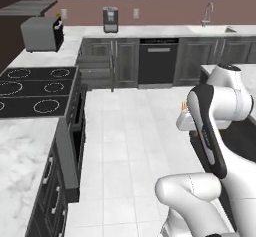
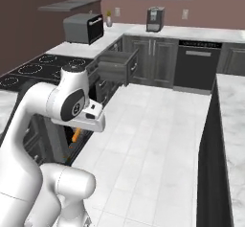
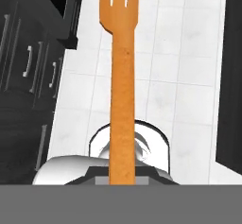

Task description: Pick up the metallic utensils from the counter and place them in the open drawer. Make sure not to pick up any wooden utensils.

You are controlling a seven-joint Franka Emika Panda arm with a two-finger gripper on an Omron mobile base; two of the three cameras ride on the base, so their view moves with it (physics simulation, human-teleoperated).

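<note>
Clearly the jaws [image 3: 121,178] are clamped on an all-orange wooden fork [image 3: 120,76], its long handle running up the middle of the hand view and its tines near the top edge, over white floor tiles [image 3: 189,43]. From the right base view, a bit of that orange fork [image 2: 75,135] hangs below the white hand, in front of the dark cabinets; in the left base view a sliver of orange [image 1: 185,107] peeks beside the forearm. The arm [image 1: 215,111] is folded, with the hand held over the floor between the two tabletops. To the left lies a white marble tabletop [image 1: 20,151] with dark cabinets under it, then the black stovetop [image 1: 35,88]. Past the stovetop, the open drawer [image 2: 115,61] juts out of the charcoal cabinets, a wide dark box; I cannot tell what lies inside. At the far end stand a grey toaster [image 1: 42,33], a coffee machine [image 1: 110,20], a dishwasher [image 1: 158,61] and a sink tap [image 1: 207,13]. A second marble tabletop [image 2: 234,111] runs along the right side.
</note>
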